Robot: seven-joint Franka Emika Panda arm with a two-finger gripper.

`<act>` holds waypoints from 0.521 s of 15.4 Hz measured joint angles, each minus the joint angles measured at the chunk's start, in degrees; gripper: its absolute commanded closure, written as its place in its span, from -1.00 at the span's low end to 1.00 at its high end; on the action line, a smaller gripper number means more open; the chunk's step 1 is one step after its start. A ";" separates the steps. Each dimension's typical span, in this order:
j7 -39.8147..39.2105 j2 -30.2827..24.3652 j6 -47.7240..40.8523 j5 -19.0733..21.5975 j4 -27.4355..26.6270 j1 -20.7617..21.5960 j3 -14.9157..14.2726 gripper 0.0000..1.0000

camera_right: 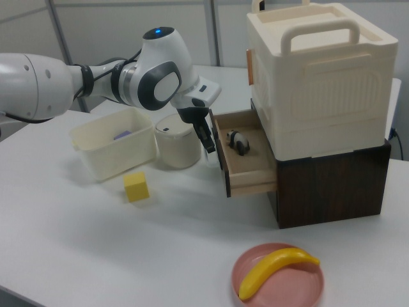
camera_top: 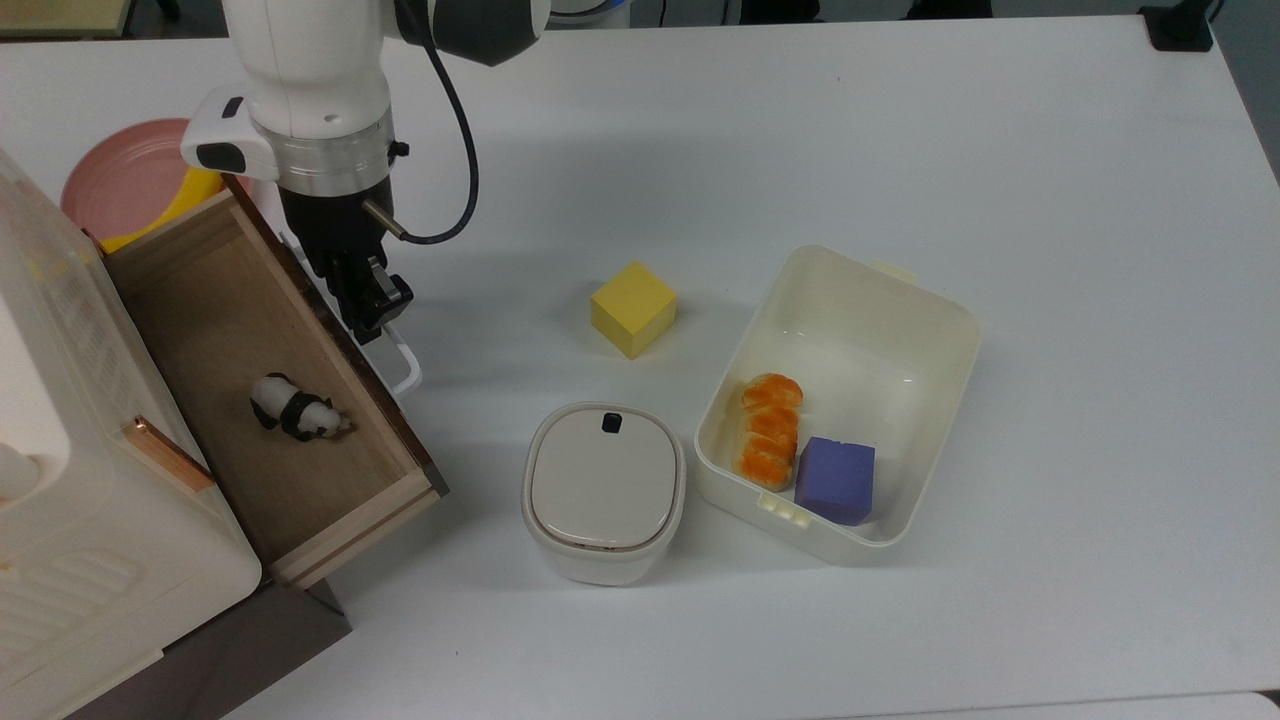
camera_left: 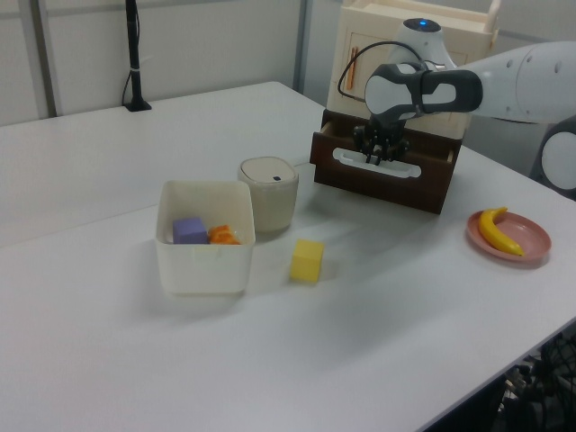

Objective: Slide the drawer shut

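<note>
Top view: the black two-finger gripper (camera_top: pixel 370 305), fingers partly open, rests against the white loop handle (camera_top: pixel 400 362) of the shallow light-wood drawer (camera_top: pixel 250 390). The still-open drawer extends from the gripper toward the cream plastic cabinet (camera_top: pixel 70 480), the likely push direction.

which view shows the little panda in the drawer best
The top view: the small black-and-white panda figurine lies unobstructed on the floor of the open light-wood drawer. The right view shows it smaller, side-on. In the left view the drawer's dark front panel hides it.
</note>
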 measured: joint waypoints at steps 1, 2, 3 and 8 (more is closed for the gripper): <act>0.21 0.00 0.12 0.00 0.00 0.00 0.00 0.55; 0.23 0.00 0.16 -0.01 0.00 0.00 0.00 0.55; 0.22 0.01 0.18 -0.08 -0.02 0.01 0.00 0.55; -0.74 0.43 0.69 -1.37 -0.56 0.17 0.07 0.61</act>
